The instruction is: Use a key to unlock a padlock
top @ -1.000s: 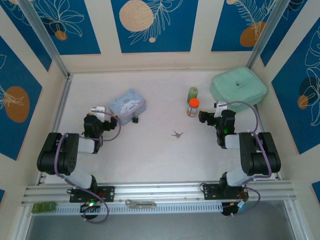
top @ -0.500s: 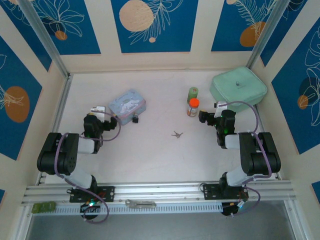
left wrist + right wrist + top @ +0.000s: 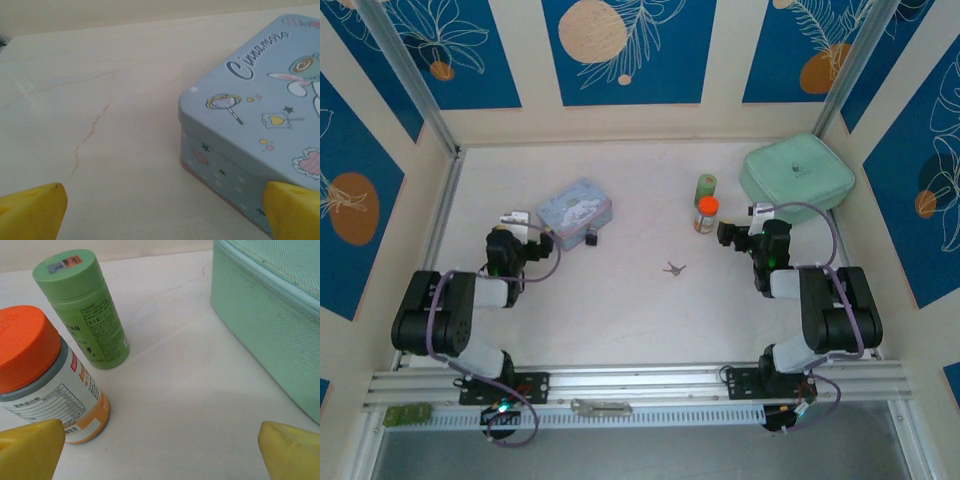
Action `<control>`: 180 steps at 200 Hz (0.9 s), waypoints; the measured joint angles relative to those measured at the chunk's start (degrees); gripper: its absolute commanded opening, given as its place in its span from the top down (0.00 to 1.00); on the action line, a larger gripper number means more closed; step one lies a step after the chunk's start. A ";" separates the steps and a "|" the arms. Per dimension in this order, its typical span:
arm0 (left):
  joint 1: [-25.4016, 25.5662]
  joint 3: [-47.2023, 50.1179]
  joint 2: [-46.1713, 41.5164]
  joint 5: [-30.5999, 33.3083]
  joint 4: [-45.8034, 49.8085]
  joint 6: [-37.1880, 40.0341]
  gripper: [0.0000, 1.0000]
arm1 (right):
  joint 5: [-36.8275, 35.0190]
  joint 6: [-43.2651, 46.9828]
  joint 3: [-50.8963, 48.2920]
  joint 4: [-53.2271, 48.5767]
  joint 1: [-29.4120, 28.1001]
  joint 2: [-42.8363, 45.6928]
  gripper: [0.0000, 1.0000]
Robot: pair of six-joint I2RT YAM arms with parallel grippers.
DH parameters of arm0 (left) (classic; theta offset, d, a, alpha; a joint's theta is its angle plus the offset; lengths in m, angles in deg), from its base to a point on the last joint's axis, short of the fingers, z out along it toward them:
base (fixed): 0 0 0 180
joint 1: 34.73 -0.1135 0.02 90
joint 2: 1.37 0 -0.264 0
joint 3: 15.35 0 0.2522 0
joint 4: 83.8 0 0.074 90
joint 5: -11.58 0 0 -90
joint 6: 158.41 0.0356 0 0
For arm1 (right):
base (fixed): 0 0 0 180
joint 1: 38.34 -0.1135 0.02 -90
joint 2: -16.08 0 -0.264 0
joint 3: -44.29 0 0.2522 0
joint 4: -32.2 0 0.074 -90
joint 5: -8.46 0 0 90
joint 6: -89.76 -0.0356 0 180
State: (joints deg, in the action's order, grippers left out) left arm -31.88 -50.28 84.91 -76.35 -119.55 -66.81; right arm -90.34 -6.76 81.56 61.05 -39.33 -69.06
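One bench [image 3: 620, 310] carries one mint-green case [image 3: 797, 178], cut off at the right wrist view's edge. There is one pale blue tin [image 3: 574, 210], its lid script reading "Cinnamoro" before the frame cuts it. Two bottles stand by: a green bottle [image 3: 85, 310] and an orange-capped bottle [image 3: 40, 375], label print too small to read. One padlock [image 3: 591, 239] sits just beside the tin's near corner. One key [image 3: 673, 268] bunch lies mid-bench, well apart. The left fingers [image 3: 30, 210] and right fingers [image 3: 30, 450] stand spread wide, pinching nothing.
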 measured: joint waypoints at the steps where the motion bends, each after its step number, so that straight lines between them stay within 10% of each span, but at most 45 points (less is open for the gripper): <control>1: 0.00 0.00 -0.17 0.07 0.15 0.00 0.01 | -0.09 0.00 0.00 -0.15 -0.04 0.15 0.00; 104: 1.49 -3.41 -24.39 0.26 22.27 -20.33 0.01 | -10.03 -1.55 15.13 -37.00 -19.71 16.59 0.16; 142: 13.73 -5.14 -24.79 -1.75 28.52 -31.89 0.00 | -4.81 -9.22 26.82 -57.11 -26.21 10.21 0.46; 180: 26.80 -7.15 -18.88 1.64 29.49 -38.69 0.01 | -2.12 -13.53 32.79 -70.14 -29.99 -0.70 0.48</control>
State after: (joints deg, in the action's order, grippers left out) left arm -5.08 -57.42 66.03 -74.71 -90.07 -105.49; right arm -92.46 -20.29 114.35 -9.09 -69.32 -69.76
